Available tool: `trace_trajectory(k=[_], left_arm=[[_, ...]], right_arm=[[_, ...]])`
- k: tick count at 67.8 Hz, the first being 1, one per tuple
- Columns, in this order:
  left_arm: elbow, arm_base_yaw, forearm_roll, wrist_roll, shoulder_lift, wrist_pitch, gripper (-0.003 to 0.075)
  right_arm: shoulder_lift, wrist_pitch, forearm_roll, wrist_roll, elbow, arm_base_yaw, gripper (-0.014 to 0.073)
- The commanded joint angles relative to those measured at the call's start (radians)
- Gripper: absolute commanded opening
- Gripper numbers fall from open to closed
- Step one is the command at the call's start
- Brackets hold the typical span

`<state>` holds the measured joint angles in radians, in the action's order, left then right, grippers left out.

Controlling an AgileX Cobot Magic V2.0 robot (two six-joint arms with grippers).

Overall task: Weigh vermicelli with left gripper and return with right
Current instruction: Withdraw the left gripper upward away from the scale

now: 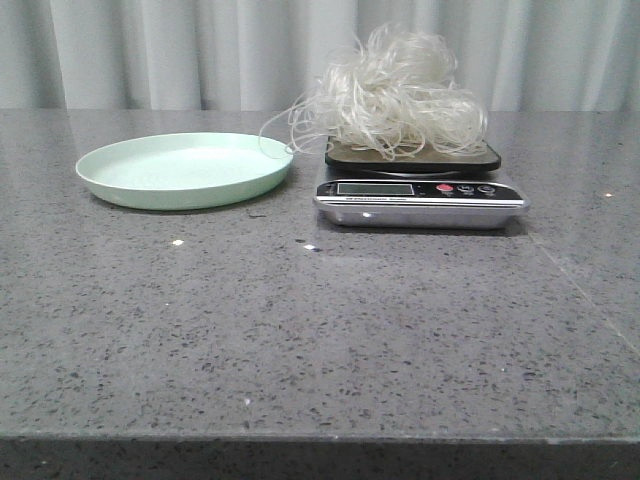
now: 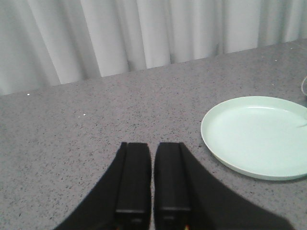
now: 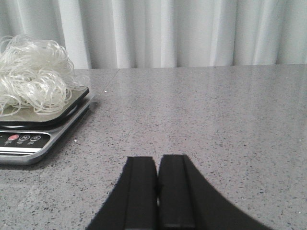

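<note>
The vermicelli [image 1: 398, 95], a fluffy tangle of whitish strands, lies on the black platform of the silver scale [image 1: 420, 193]; it also shows in the right wrist view [image 3: 33, 74] on the scale [image 3: 29, 143]. The pale green plate [image 1: 185, 168] stands left of the scale with nothing on it, and it shows in the left wrist view [image 2: 259, 136]. Neither gripper appears in the front view. My left gripper [image 2: 153, 146] is shut and empty over the table, left of the plate. My right gripper [image 3: 157, 159] is shut and empty, right of the scale.
The grey speckled table [image 1: 300, 320] runs to a front edge near the bottom of the front view. White curtains [image 1: 200, 50] hang behind it. A few small white crumbs [image 1: 178, 242] lie on the table in front of the plate and scale.
</note>
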<state>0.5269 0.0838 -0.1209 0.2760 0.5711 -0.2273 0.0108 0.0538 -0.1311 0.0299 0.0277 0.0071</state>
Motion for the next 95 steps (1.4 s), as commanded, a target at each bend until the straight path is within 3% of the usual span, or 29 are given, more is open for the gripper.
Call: trace_trajectory(k=[1, 32, 48, 64, 74, 82, 95], left_arm=[[-0.031, -0.001, -0.013, -0.012, -0.073, 0.098, 0.0140], [-0.140, -0.001, -0.045, -0.013, -0.232, 0.158, 0.0137], [-0.140, -0.001, -0.045, -0.013, -0.232, 0.158, 0.0137], [-0.140, -0.001, -0.045, -0.013, -0.232, 0.158, 0.0137], [-0.140, -0.001, -0.045, -0.013, -0.232, 0.158, 0.0137], [-0.140, -0.001, -0.045, -0.013, -0.232, 0.156, 0.0137], [-0.141, -0.001, -0.045, -0.013, -0.232, 0.156, 0.0137]], right_arm=[[0.016, -0.088, 0.003, 0.001, -0.008, -0.003, 0.0151], [0.016, -0.122, 0.004, 0.001, -0.065, -0.003, 0.0151], [-0.043, -0.123, 0.004, 0.001, -0.298, -0.003, 0.0151], [-0.338, -0.078, 0.004, 0.001, -0.635, -0.003, 0.0160], [-0.546, 0.009, 0.004, 0.001, -0.867, -0.003, 0.0249], [-0.707, 0.148, -0.006, 0.001, -1.043, -0.002, 0.0369], [-0.953, 0.313, -0.214, 0.001, -1.280, 0.002, 0.0524]])
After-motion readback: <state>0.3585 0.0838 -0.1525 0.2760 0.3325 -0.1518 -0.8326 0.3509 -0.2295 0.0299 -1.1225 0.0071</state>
